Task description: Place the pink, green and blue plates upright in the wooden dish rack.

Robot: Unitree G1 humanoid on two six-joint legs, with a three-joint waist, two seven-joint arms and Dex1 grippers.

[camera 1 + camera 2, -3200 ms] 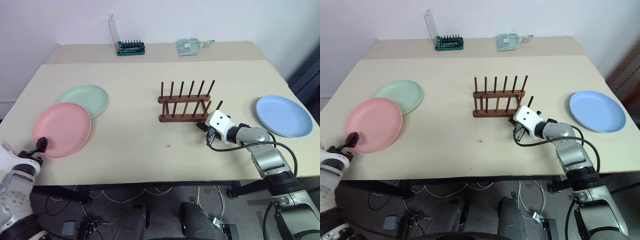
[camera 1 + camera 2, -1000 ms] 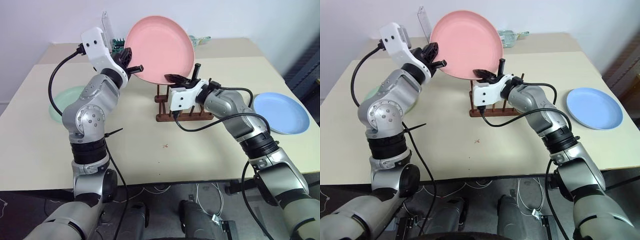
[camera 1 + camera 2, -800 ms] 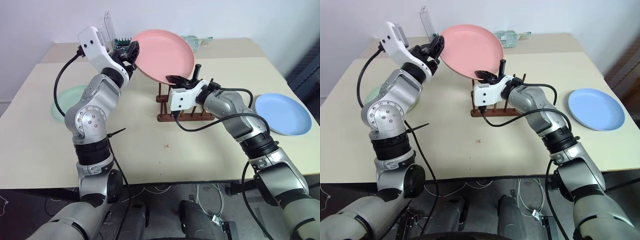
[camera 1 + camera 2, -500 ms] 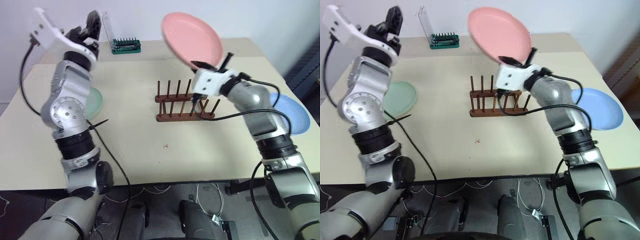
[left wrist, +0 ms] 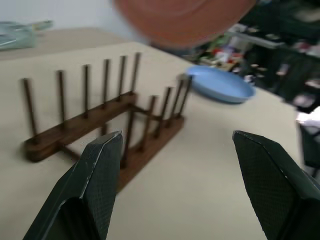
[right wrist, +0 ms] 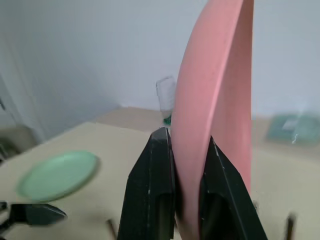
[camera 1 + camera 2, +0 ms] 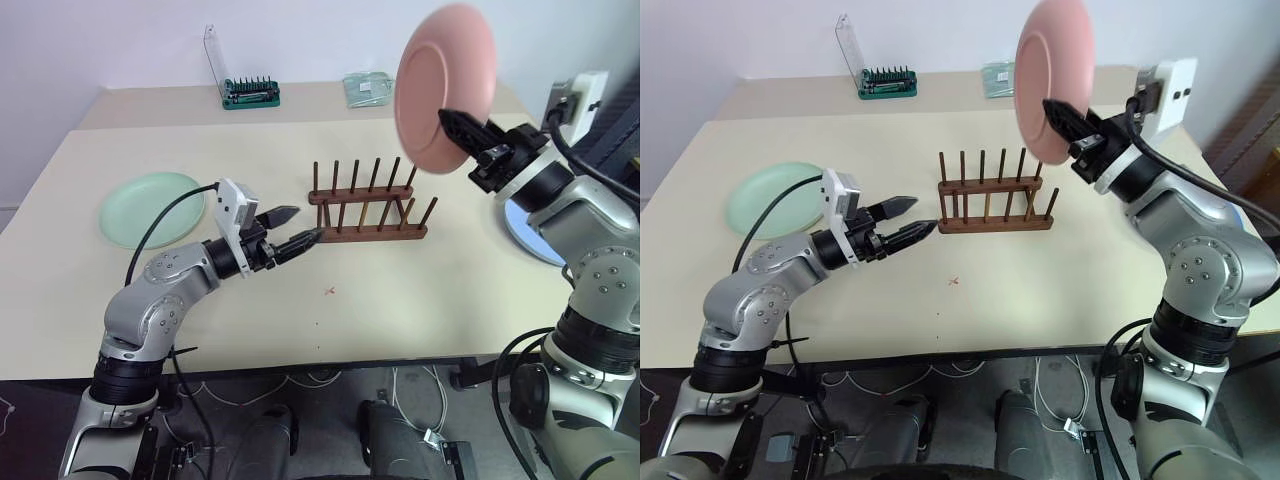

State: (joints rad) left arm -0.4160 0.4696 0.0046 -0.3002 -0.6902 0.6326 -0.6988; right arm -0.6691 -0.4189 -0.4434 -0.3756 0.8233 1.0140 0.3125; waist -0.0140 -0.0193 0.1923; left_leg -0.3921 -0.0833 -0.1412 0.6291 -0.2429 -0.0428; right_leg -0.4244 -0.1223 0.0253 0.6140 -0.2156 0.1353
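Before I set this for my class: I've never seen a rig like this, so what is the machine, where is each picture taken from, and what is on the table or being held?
It is a humanoid robot with two arms, each ending in a two-fingered black gripper. Two pictures come from cameras on its head, looking down over a beige table. The other two come from cameras on its wrists, looking along the fingers.

The right gripper is pinching the rim of the pink plate, holding it upright in the air above the wooden dish rack. The left gripper is open and holds nothing, pointing towards the rack. The green plate lies flat on the table; the blue plate lies flat beyond the rack. At the back stand a green tool holder and a clear packet.
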